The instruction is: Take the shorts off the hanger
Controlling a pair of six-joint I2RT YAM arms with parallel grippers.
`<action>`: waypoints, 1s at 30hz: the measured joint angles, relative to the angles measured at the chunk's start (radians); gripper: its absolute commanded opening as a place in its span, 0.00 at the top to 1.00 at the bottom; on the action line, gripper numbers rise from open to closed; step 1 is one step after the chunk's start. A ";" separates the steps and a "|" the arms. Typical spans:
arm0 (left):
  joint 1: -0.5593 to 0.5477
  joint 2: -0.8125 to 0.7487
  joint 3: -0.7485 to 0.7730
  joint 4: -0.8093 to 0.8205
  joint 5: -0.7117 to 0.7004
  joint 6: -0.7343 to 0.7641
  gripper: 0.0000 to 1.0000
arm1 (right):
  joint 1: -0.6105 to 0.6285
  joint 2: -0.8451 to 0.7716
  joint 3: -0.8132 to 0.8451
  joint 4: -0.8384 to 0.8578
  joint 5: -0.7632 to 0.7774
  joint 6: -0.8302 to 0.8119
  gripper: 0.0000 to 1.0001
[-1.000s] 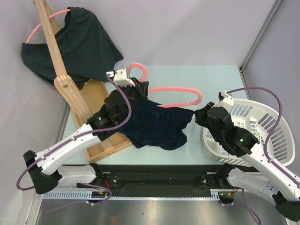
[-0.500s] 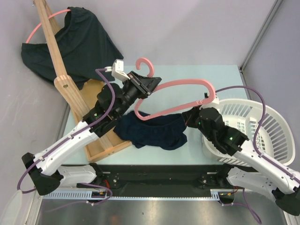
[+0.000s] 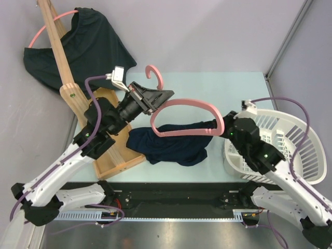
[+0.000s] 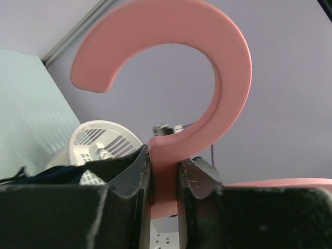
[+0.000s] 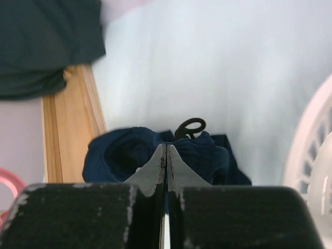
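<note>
My left gripper (image 3: 158, 97) is shut on the neck of a pink hanger (image 3: 193, 104) and holds it tilted above the table; in the left wrist view the jaws (image 4: 165, 174) pinch the neck below the hook (image 4: 218, 67). The navy shorts (image 3: 171, 146) lie bunched on the table, one edge stretched along the hanger's lower bar to my right gripper (image 3: 223, 128), which is shut on it. In the right wrist view the fingers (image 5: 166, 155) are closed in the navy cloth (image 5: 116, 153). The dark green shorts (image 3: 85, 44) hang on a second pink hanger (image 3: 44, 31) at the back left.
A wooden rack (image 3: 65, 78) with its base board (image 3: 111, 155) stands at the left. A white laundry basket (image 3: 290, 140) sits at the right, beside my right arm. Grey walls close the back and sides.
My left gripper has raised the pink hanger and turned it. My right gripper has pulled the navy shorts' edge to the right, stretching the cloth.
</note>
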 measured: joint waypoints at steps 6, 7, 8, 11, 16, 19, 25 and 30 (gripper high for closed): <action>0.000 -0.064 0.017 -0.085 -0.004 0.081 1.00 | -0.082 -0.088 0.013 -0.008 0.013 -0.060 1.00; 0.000 -0.069 0.026 -0.099 -0.004 0.095 1.00 | -0.085 -0.082 0.022 -0.008 0.012 -0.068 1.00; 0.000 -0.071 0.031 -0.106 -0.003 0.103 1.00 | -0.086 -0.071 0.031 -0.008 0.008 -0.073 1.00; 0.000 -0.071 0.054 -0.135 0.000 0.128 1.00 | -0.086 -0.004 0.051 0.018 -0.040 -0.079 1.00; 0.001 -0.071 0.087 -0.179 0.005 0.163 1.00 | -0.018 0.219 0.072 0.146 -0.130 -0.056 1.00; 0.001 -0.082 0.101 -0.196 0.003 0.177 1.00 | 0.081 0.384 0.097 0.241 -0.208 -0.027 0.93; 0.001 -0.112 0.129 -0.214 -0.004 0.193 1.00 | 0.129 0.636 0.118 0.423 -0.464 0.049 0.34; 0.001 -0.127 0.130 -0.215 -0.011 0.198 1.00 | 0.095 0.635 0.124 0.399 -0.532 0.035 0.13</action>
